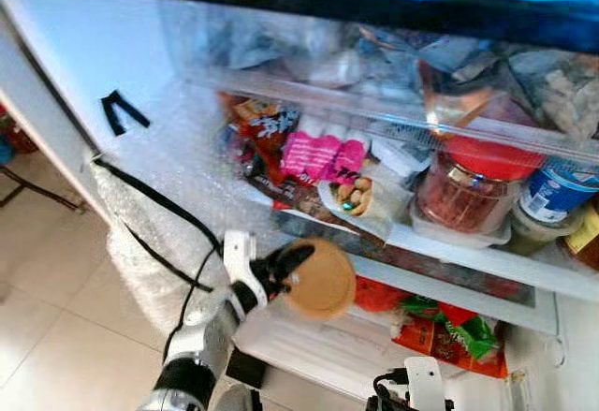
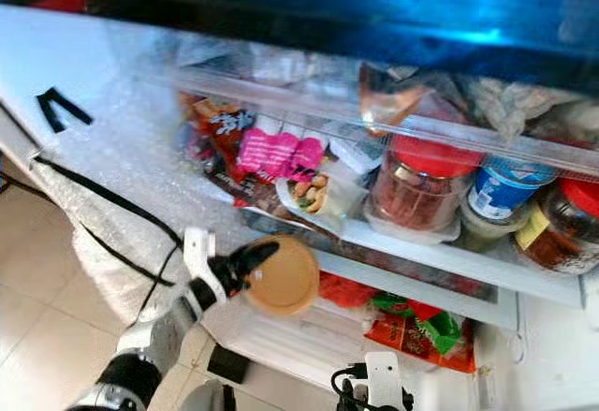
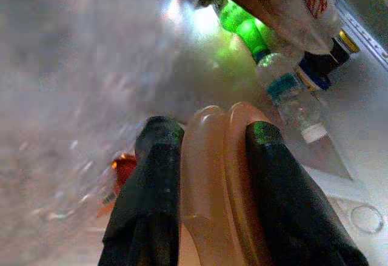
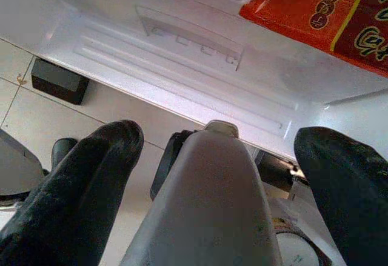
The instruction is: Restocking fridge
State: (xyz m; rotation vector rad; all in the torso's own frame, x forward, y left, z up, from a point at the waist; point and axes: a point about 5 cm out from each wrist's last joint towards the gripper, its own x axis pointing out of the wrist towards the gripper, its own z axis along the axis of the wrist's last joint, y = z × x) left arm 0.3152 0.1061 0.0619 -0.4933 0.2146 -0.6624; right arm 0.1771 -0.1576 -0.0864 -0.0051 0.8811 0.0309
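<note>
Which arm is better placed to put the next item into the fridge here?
Left. The left gripper is raised at the open fridge, shut on a tan round container just below the crowded shelf. The right gripper hangs low over the floor, open.

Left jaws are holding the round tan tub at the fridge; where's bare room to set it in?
Bare room: the white floor of the lowest level, left of the red packets. The middle shelf is crowded from the snack bags to the red-lidded jar. The left gripper holds the tan tub just before it.
</note>
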